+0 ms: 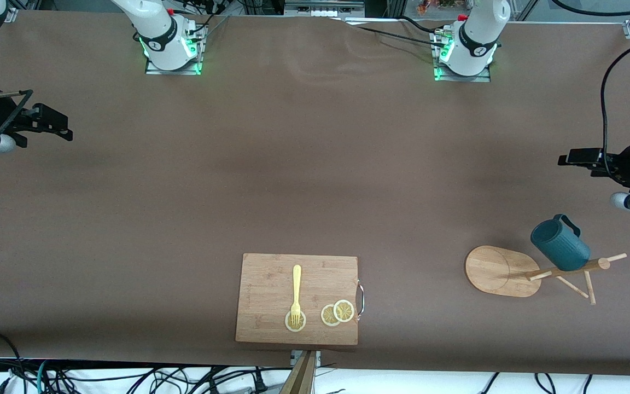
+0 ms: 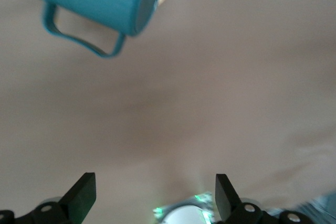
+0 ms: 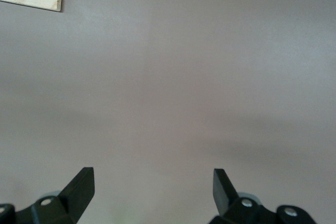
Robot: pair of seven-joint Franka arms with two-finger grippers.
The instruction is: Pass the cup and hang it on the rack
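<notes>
A: Two grippers, both up at the frame edges. Where's the cup (image 1: 560, 242)?

B: Lower right of the front view, hanging on a peg of the rack (image 1: 539, 272), handle up. In the left wrist view it's at the upper left.

A: Left gripper (image 1: 580, 157)?

B: Right edge, mid-height, over bare table (image 1: 293, 164) near the cup. Fingers (image 2: 84, 192) spread wide, holding nothing.

A: Right gripper (image 1: 55, 125)?

B: Left edge, upper part, also over bare table. Fingers (image 3: 81, 184) wide apart, empty. That arm waits.

A: Anything else?

B: Cutting board (image 1: 271, 273) at bottom center w/ a yellow fork (image 1: 296, 293) and lemon slices (image 1: 338, 313) on it.
</notes>
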